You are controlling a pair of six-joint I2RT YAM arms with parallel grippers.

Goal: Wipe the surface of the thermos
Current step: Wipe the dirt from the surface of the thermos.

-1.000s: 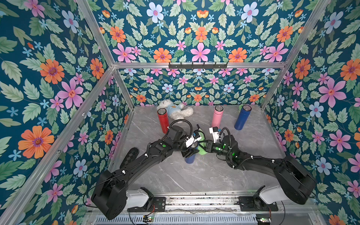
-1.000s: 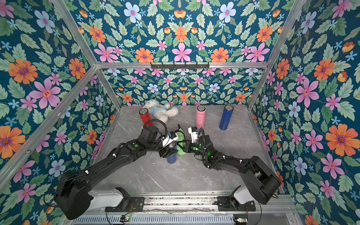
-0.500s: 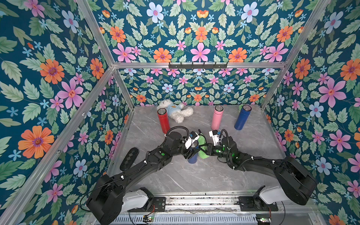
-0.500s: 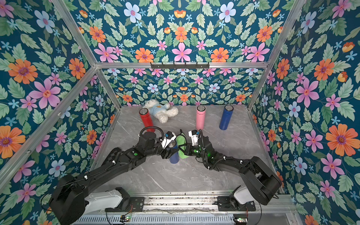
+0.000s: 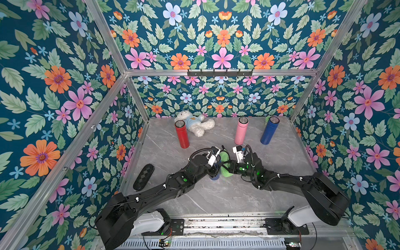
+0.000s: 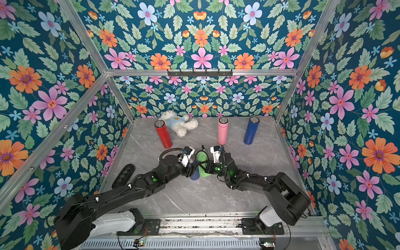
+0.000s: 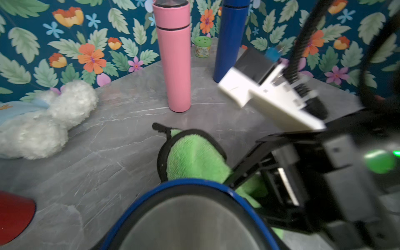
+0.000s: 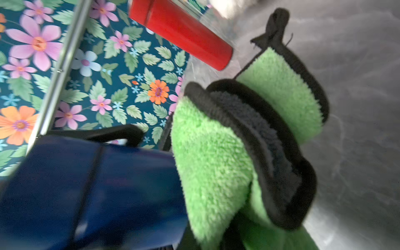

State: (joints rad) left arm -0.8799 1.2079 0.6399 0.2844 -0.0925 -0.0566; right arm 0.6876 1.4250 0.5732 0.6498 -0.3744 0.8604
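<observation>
The left gripper (image 5: 213, 172) is clamped around the dark blue thermos (image 5: 215, 178), which is held upright near the middle of the grey marbled table (image 5: 216, 199). The right gripper (image 5: 228, 167) is pinched tight on a green cloth (image 5: 224, 157) with black edging, and the cloth is pressed against the thermos's side. Along the back, a red thermos (image 5: 182, 135), a pink thermos (image 5: 240, 131) and a second blue thermos (image 5: 268, 131) are stood upright, well apart from both grippers. A white plush bear (image 5: 194, 124) is laid just behind the red thermos.
</observation>
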